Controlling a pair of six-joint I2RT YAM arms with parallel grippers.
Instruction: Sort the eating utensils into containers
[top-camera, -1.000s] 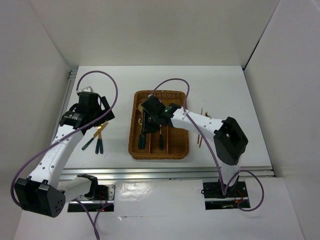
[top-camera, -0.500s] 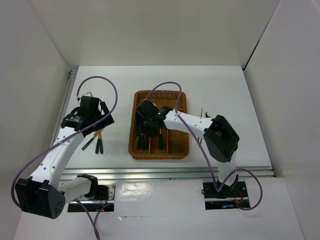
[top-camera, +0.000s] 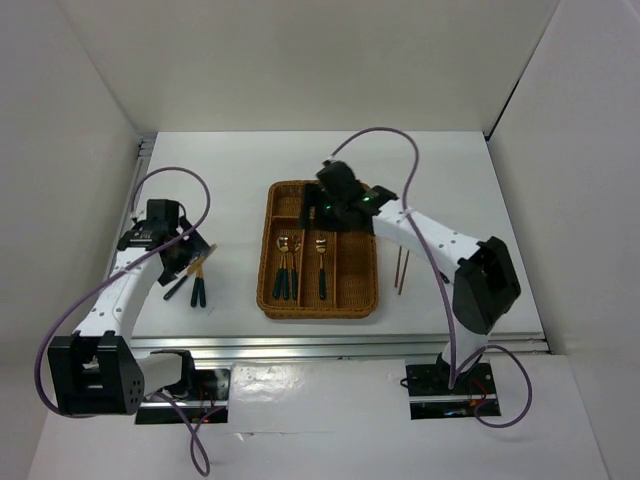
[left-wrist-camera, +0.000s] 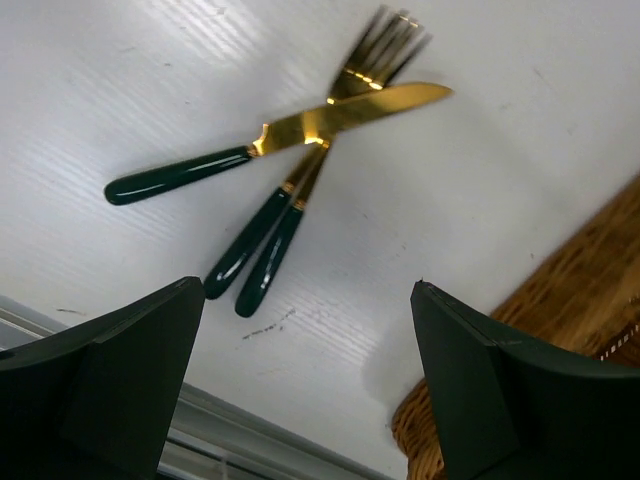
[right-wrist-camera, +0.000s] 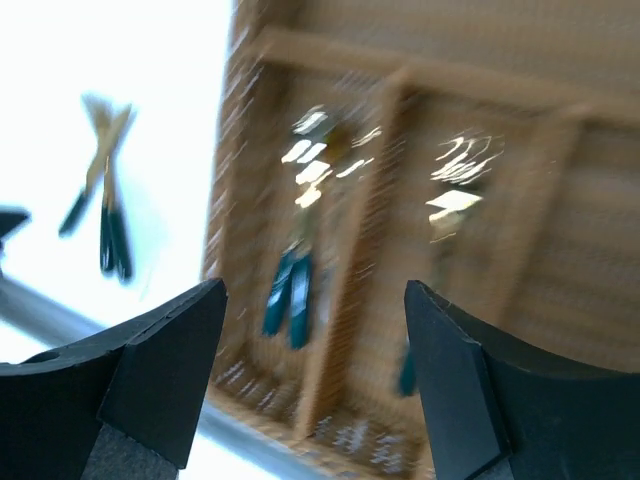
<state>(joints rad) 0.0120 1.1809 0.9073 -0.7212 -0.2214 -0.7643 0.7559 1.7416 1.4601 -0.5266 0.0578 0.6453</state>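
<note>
The wicker tray (top-camera: 368, 290) holds two teal-handled spoons (top-camera: 289, 268) in its left long slot and one fork (top-camera: 322, 266) in the middle slot. My right gripper (top-camera: 322, 212) hovers open and empty above the tray's far end; its blurred view shows the spoons (right-wrist-camera: 291, 293) and tray (right-wrist-camera: 560, 250) below. On the table to the left lie a knife (left-wrist-camera: 330, 115) crossed over two forks (left-wrist-camera: 262, 245). My left gripper (top-camera: 183, 254) stands open just above and short of them, holding nothing. Two chopsticks (top-camera: 401, 268) lie right of the tray.
White walls close in the table on the left, back and right. A metal rail (top-camera: 340, 345) runs along the near edge. The tray's corner (left-wrist-camera: 590, 300) shows at the right of the left wrist view.
My right gripper opened, left a spoon in the left slot, and rose back toward the tray's far end. The left arm moved down, slightly left and toward the near edge.
</note>
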